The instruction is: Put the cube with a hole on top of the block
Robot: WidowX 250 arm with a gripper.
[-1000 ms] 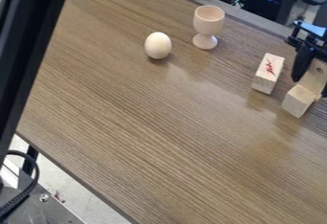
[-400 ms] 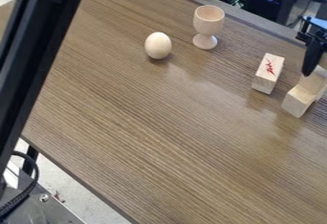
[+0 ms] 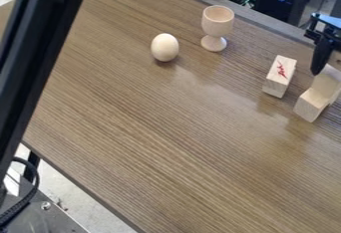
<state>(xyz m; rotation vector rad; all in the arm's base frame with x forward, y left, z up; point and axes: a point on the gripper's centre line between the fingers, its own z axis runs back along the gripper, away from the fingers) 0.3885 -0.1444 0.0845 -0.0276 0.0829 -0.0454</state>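
The black gripper (image 3: 323,43) hangs at the right edge of the camera view, partly cut off, just above and beside a pale wooden piece (image 3: 326,81). That piece rises behind a light wooden block (image 3: 311,105) and seems to touch it; whether it rests on top is unclear. A small dark spot like a hole shows beside the gripper at the view's edge. Further left lies a separate oblong wooden block (image 3: 279,76) with a red mark on its upper face. Whatever is between the gripper's two sides is hidden or cut off.
A wooden egg (image 3: 164,47) and an egg cup (image 3: 216,28) stand on the brown table (image 3: 166,142) toward the back. The black arm link (image 3: 40,53) crosses the left side. Cables and equipment sit beyond the far edge.
The gripper has shifted slightly up and to the right, and the arm link at left has moved right. The upper pale piece looks differently angled; the egg, cup and red-marked block stayed put.
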